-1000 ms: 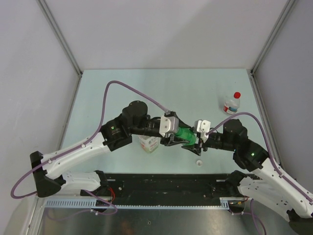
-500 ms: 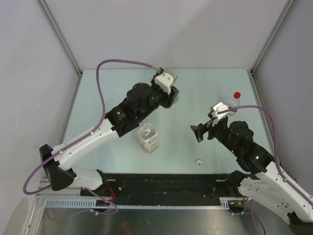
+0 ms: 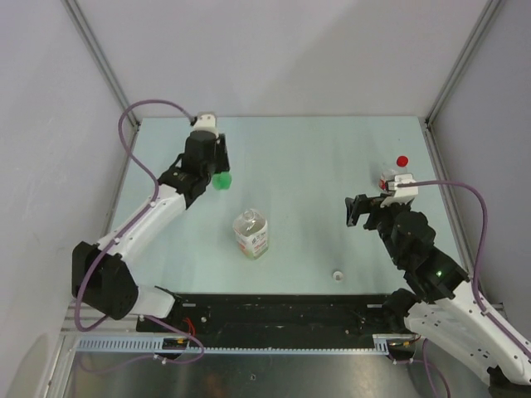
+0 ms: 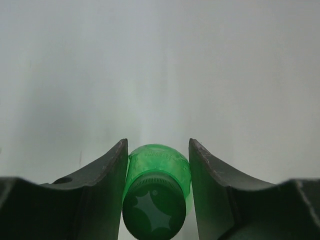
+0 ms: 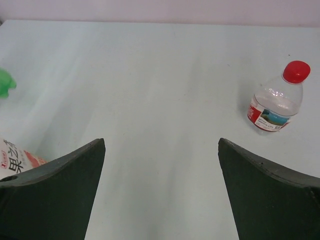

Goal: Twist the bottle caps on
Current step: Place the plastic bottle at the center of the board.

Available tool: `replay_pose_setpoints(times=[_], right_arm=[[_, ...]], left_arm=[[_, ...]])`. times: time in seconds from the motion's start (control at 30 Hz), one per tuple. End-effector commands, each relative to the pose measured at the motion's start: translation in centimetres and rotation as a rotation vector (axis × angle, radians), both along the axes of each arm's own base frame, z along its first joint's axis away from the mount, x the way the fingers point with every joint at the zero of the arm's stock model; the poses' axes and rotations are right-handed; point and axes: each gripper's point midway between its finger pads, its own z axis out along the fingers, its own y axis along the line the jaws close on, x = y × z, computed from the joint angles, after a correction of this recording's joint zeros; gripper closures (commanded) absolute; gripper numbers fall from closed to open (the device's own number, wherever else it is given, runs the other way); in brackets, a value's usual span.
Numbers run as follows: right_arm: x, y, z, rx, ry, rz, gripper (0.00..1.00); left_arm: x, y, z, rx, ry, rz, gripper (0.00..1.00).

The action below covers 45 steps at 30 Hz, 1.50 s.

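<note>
1. The left claw (image 4: 157,150) is clenched on the green translucent plastic bottle (image 4: 160,161), one finger on each flank. The bottle's dark green round screw cap (image 4: 154,209) sits on its neck, facing the wrist camera. Whether the bottle's base rests on the pale worktop (image 3: 315,157) cannot be told.
2. The right claw (image 5: 161,145) is released wide and grasps nothing.
3. The red round screw cap (image 5: 296,71) is on the small clear bottle with the red label (image 5: 274,107), which stands at the far right.
4. The small white round cap (image 3: 338,274) lies loose near the worktop's near edge, well apart from the wider clear bottle with the orange label (image 3: 251,234), whose neck looks bare.
5. Risk: if the green bottle is let go while off the surface or tilted, it may topple and roll.
6. Risk: the white cap is low and flat, so a misjudged pinch could flick it off the near edge.
7. Risk: unless the other claw steadies the wide bottle, twisting the cap may spin or tip it, or start the cap crooked.
</note>
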Motion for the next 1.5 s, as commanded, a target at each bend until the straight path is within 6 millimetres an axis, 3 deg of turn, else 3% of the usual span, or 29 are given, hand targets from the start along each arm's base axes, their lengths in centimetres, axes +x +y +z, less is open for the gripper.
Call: replay_pose_setpoints(times=[0.0, 0.13, 0.27, 0.47, 0.73, 1.17, 1.37, 1.47], right_arm=[[0.8, -0.8, 0.7, -0.007, -0.029, -0.058, 0.01], [1.0, -0.5, -0.3, -0.058, -0.002, -0.045, 0.01], [1.3, 0.1, -1.1, -0.093, 0.02, -0.019, 0.01], [1.5, 0.5, -1.6, -0.116, 0.033, -0.005, 0.01], [1.4, 0.0, -1.5, -0.113, 0.03, -0.024, 0.01], [0.7, -0.3, -0.5, 0.015, 0.021, -0.05, 0.01], [0.4, 0.5, -1.2, 0.063, 0.065, -0.018, 0.01], [0.3, 0.6, -1.9, 0.082, 0.101, -0.024, 0.01]], left_arm=[[-1.3, 2.2, -5.0, -0.055, 0.125, 0.099, 0.96], [-1.8, 3.3, -8.6, -0.021, 0.192, 0.153, 0.94], [-2.1, 3.5, -10.6, -0.015, 0.224, 0.167, 0.92], [-2.5, 3.1, -12.6, -0.025, 0.227, 0.133, 0.83], [-3.2, 2.6, -13.6, -0.044, 0.215, 0.084, 0.68], [-4.5, 2.2, -11.0, -0.101, 0.148, 0.036, 0.28], [-4.8, 1.7, -9.5, -0.123, 0.117, -0.003, 0.05], [-4.9, 1.5, -7.9, -0.143, 0.079, -0.022, 0.01]])
